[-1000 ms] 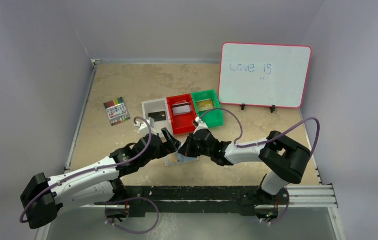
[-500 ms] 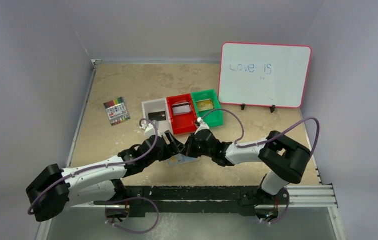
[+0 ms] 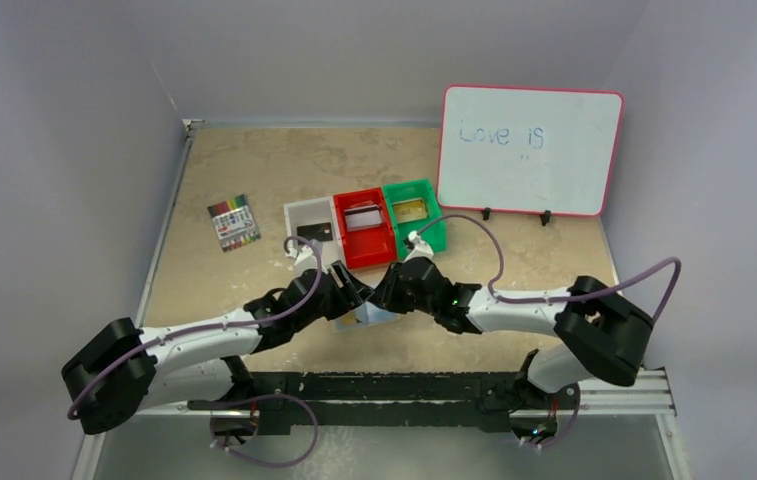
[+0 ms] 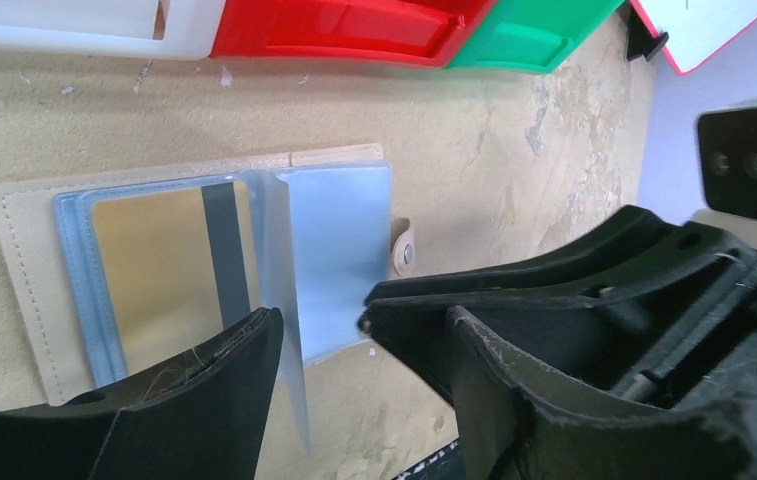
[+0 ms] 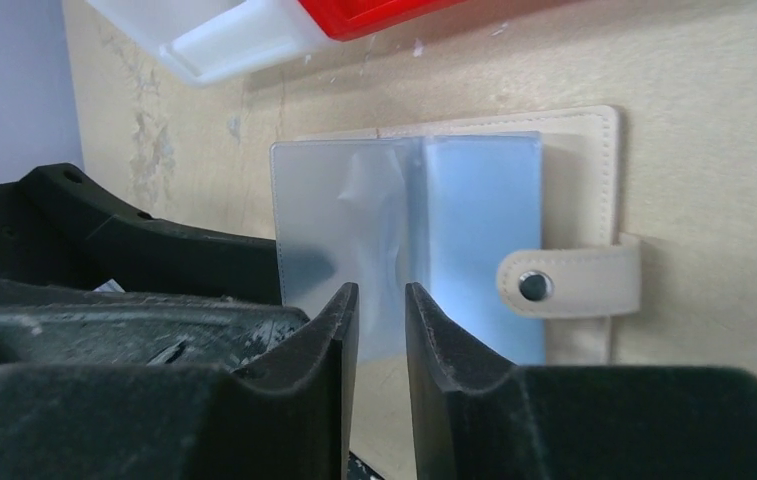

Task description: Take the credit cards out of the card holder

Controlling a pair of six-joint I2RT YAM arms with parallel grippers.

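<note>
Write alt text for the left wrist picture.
An open beige card holder lies on the table, a gold striped card tucked inside. The black left hand straddles its upright clear sleeve; a white bin, red bin and green bin sit beyond.

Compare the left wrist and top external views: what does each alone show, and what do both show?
Only the left wrist view shows the dark stripe on the gold card sleeved inside the open card holder, and its snap tab. Only the top external view shows the marker pack and the writing on the whiteboard. Both show the card holder, white bin, red bin and green bin.
</note>
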